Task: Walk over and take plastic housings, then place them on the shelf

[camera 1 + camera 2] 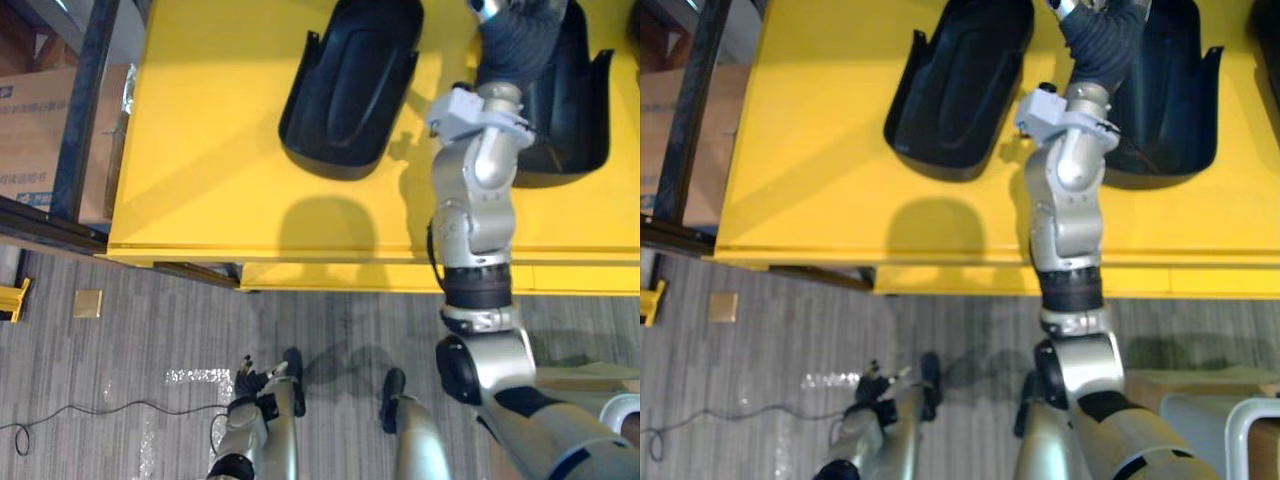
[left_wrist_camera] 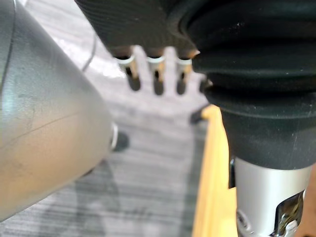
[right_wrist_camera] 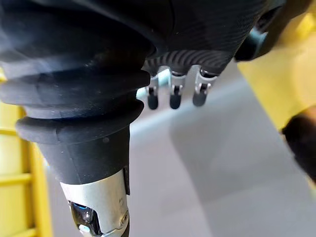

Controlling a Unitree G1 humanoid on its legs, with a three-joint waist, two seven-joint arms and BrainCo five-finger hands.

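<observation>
Right hand [image 3: 171,96], fingers relaxed, hovering over housing [image 1: 575,110] at 1 o'clock on table [image 1: 200,150]; left hand [image 2: 157,74] hanging slack at 7 o'clock. Risking pushing slick housing away, fingers slipping off its rim.

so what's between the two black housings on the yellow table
Bare yellow table, crossed by the right arm, whose right hand overlaps the right housing; the left housing lies clear. Both eye views show it.
</observation>
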